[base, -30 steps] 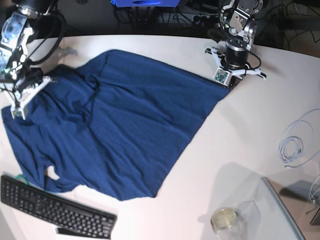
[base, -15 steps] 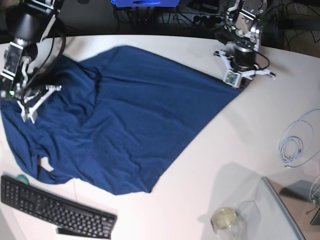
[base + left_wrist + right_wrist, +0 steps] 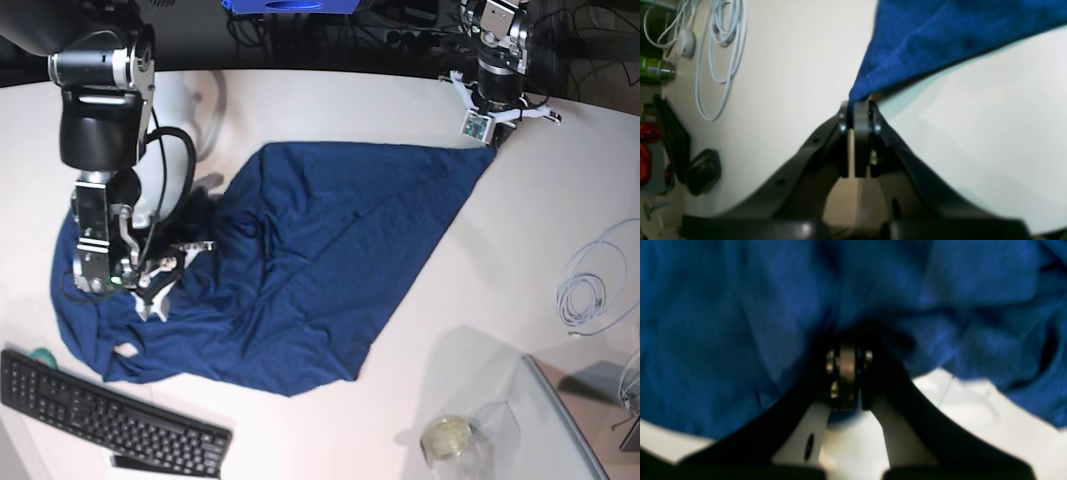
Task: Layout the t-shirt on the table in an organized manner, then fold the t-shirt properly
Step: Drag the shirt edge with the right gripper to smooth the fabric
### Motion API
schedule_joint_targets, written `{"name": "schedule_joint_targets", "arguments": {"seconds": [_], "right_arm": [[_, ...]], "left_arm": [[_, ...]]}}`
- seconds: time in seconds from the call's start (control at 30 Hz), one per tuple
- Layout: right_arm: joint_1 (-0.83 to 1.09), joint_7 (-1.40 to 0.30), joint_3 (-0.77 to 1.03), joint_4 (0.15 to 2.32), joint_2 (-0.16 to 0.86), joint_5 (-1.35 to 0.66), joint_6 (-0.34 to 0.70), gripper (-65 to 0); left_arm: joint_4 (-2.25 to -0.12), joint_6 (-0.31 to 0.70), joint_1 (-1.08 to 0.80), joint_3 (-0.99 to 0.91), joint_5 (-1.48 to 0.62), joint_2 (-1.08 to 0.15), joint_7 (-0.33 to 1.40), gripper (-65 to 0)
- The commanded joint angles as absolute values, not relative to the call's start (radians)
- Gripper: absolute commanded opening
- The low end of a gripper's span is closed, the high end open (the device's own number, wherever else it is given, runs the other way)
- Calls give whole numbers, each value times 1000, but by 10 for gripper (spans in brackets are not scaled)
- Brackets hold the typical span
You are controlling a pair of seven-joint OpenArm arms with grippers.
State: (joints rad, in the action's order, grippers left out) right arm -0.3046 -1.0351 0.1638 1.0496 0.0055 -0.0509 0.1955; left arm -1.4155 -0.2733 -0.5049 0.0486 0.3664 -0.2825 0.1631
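Across the table [image 3: 330, 90], both clenched claws have dragged the t-shirt [image 3: 300, 270] rightward, bunching its left side.

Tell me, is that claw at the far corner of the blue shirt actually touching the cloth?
Touching. In the left wrist view the left gripper is shut on the pointed corner of the t-shirt, the fabric running straight into its closed tips with no gap.
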Motion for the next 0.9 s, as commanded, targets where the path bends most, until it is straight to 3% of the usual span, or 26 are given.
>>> {"name": "schedule_joint_targets", "arguments": {"seconds": [0.0,0.13,0.17,0.3,0.37,0.57,0.67,0.87], "right_arm": [[-311,-1053,176,1112,41,-38,177,-648],[-211,-1165,209,1310,42,-39,174,-641],[-186,-1188,229,1359,38,-41,174,-608],[-71,-1213,274,1527,10,-42,183,-311],[-16,-1205,280,1598,7,-42,183,-206],[160,-1078,389,1736,-79,-44,203,-191],[179,-1021,394,1707,-97,-44,295,-191],[154,-943,395,1586,-97,-44,308,-191]], "left_arm": [[-1429,-291,-510,44,375,-286,150,-650],[-1429,-291,-510,44,375,-272,150,-650],[-1429,-291,-510,44,377,-272,150,-650],[-1429,-291,-499,44,377,-275,150,-650],[-1429,-291,-499,44,377,-278,150,-650],[-1429,-291,-499,44,377,-278,150,-650],[-1429,-291,-501,44,377,-277,150,-650],[-1429,-291,-501,41,377,-278,150,-650]]}}
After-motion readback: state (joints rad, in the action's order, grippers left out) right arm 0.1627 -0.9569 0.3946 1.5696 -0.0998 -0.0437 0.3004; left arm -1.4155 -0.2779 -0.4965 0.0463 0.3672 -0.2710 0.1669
